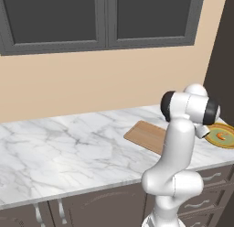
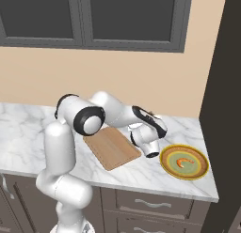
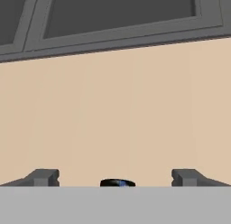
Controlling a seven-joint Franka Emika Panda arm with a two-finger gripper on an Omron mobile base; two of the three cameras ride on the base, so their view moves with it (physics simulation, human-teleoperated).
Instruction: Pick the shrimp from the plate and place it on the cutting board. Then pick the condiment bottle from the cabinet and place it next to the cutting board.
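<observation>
Both base cameras look down from behind the arm, left and right, sharing the marble counter [image 1: 68,143], cutting board [image 2: 112,147] and plate [image 2: 202,173]. The hand camera faces the beige wall [image 3: 117,114], level, close.

shrimp [image 2: 184,161] on plate [image 2: 201,171] | cutting board [image 2: 112,147] left of plate

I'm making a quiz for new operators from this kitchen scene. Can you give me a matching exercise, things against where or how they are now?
Things:
1. shrimp
2. cutting board
3. plate
4. pincer

States:
A. lies bare on the counter, left of the plate
B. open, facing the wall
C. lies on the plate
D. stands on the counter next to the dark cabinet

Pairs: 1-C, 2-A, 3-D, 4-B
</observation>
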